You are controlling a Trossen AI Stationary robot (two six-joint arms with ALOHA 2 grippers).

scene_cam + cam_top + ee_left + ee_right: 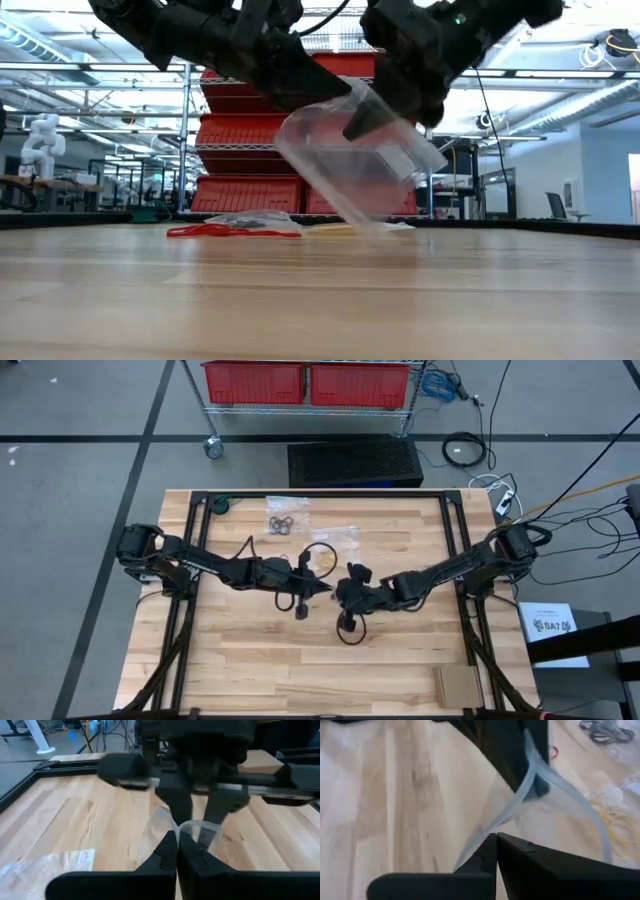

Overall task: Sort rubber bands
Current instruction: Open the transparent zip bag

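Note:
A clear plastic bag (350, 160) hangs between my two grippers over the middle of the table. My left gripper (322, 588) and my right gripper (342, 592) meet there tip to tip, both shut on the bag's upper edge. Red rubber bands (230, 232) and yellowish ones (615, 830) lie on the wood farther back. A second bag with black rubber bands (285, 522) lies flat near the far edge. A lone red band (554, 752) lies on the table beyond the held bag. My left gripper pinches the clear bag's rim (186, 826) between its two shut fingers, coming in nearly level from the table's left. The bag hangs below and ahead of the fingers. My right gripper pinches the bag's edge (485, 832) between its shut fingers, slanting down from the table's right, opposite the left gripper. The bag hangs tilted below, its lower corner (368, 222) close to the table; whether it touches I cannot tell.
A flat clear bag (45, 867) lies on the wood near my left arm. A black frame (320, 495) runs around the table top. A brown card (458, 685) lies at the near right corner. Red bins (305, 382) stand on a rack beyond the far edge.

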